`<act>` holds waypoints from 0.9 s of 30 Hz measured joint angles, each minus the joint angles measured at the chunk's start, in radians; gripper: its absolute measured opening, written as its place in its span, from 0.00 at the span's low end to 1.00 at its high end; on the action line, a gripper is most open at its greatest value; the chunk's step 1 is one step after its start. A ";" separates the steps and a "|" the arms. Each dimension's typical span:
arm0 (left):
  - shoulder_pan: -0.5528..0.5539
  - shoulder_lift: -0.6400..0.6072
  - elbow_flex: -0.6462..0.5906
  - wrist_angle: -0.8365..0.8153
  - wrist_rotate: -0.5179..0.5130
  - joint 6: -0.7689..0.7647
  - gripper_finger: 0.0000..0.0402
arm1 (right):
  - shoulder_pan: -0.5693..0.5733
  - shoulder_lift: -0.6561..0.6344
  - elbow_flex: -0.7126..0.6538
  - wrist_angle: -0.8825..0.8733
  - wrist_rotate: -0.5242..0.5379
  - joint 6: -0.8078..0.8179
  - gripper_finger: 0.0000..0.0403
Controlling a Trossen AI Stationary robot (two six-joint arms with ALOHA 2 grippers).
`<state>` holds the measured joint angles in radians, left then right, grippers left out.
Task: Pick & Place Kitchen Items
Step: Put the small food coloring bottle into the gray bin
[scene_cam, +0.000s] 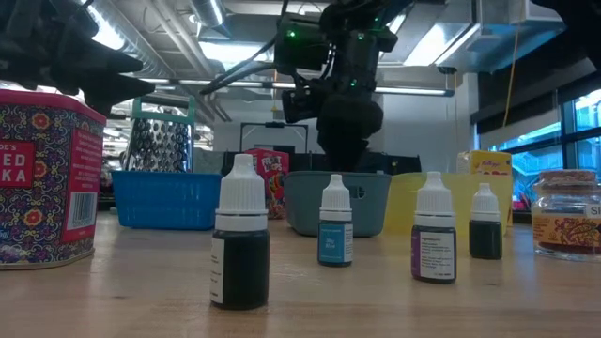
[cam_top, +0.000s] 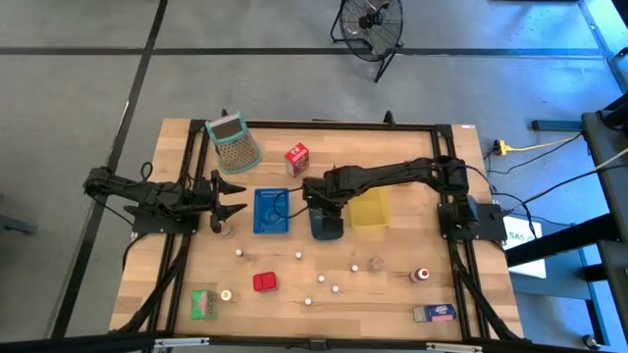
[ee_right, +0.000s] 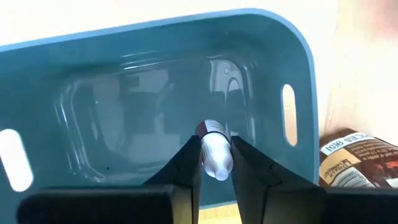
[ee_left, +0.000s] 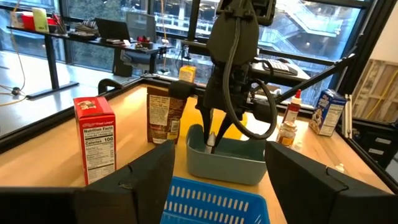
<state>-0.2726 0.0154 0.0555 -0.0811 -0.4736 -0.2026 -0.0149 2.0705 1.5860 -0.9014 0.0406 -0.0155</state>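
Grey-blue tray [ee_right: 74,56], right jaws [ee_right: 216,163] gripping bottle [ee_right: 214,152]

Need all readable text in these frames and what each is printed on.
"Nutrition Facts", "Calories 100": red carton.
"...ED ...KA" (cut off): red tin.
Brown packet: label upside down, not readable.
Jar: label starts "S", rest unreadable.
Dropper bottles: labels too small.
Yellow carton, blue carton: print blurred.
Bottle held in the right gripper over the grey-blue tray: no text shows.
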 joint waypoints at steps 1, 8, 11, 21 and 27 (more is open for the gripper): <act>0.000 0.000 0.000 0.000 0.000 -0.007 0.61 | 0.001 0.000 0.000 -0.009 0.013 0.000 0.16; 0.000 0.000 0.000 0.000 0.001 -0.021 0.61 | 0.000 0.000 0.000 -0.023 0.045 0.000 0.16; 0.000 0.000 0.000 -0.001 0.001 -0.023 0.61 | 0.001 0.000 0.000 -0.040 0.045 0.000 0.16; 0.000 0.000 0.000 0.000 0.002 -0.024 0.61 | 0.000 0.044 0.002 -0.039 0.039 -0.022 0.16; 0.000 0.000 0.000 0.000 0.014 -0.024 0.61 | -0.002 0.045 0.002 -0.040 0.037 -0.023 0.17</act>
<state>-0.2729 0.0158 0.0555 -0.0811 -0.4595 -0.2262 -0.0166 2.1151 1.5878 -0.9417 0.0780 -0.0383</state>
